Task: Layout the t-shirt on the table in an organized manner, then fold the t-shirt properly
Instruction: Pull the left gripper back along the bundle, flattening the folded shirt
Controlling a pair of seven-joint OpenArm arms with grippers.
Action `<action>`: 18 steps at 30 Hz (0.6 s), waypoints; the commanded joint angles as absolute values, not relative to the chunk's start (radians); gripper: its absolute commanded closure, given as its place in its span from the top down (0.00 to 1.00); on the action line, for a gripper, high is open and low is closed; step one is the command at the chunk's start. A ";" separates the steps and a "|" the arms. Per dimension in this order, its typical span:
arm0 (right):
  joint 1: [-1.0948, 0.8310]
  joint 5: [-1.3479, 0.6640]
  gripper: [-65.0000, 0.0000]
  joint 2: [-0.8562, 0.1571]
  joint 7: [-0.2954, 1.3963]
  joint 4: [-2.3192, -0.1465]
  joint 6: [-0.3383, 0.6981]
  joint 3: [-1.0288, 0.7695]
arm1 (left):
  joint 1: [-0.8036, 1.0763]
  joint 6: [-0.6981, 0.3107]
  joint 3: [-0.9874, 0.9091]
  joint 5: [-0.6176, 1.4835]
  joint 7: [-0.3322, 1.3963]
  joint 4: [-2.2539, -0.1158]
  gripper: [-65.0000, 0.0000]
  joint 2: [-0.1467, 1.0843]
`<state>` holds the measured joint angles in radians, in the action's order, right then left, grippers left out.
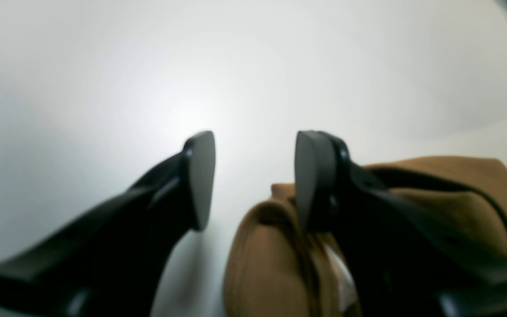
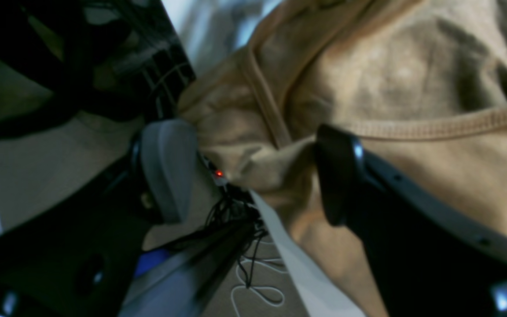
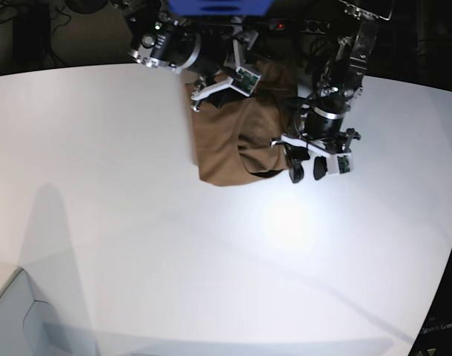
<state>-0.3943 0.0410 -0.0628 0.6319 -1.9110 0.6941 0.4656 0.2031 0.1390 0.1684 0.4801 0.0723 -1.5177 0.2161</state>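
Note:
The brown t-shirt lies bunched near the far edge of the white table. My left gripper is part open at the shirt's right side, well above the table. In the left wrist view its fingers are spread, with the shirt and its white tag under the right finger and bare table ahead. My right gripper is at the shirt's far end. In the right wrist view it is open, with a bunch of shirt cloth between the wide-apart fingers.
The table's far edge runs right under the right gripper, with black cables on the floor beyond. Dark arm bases and gear stand behind the shirt. A pale grey box sits at the near left corner.

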 commanded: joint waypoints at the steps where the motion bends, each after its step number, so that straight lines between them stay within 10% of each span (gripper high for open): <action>1: -0.394 0.025 0.67 -0.058 0.610 -1.928 0.698 0.467 | 0.197 0.139 0.163 0.479 0.044 -1.563 0.44 0.222; 18: -0.371 0.021 0.67 -0.050 0.608 -1.975 0.698 0.094 | 0.507 0.136 0.074 0.611 0.045 -1.949 0.45 0.231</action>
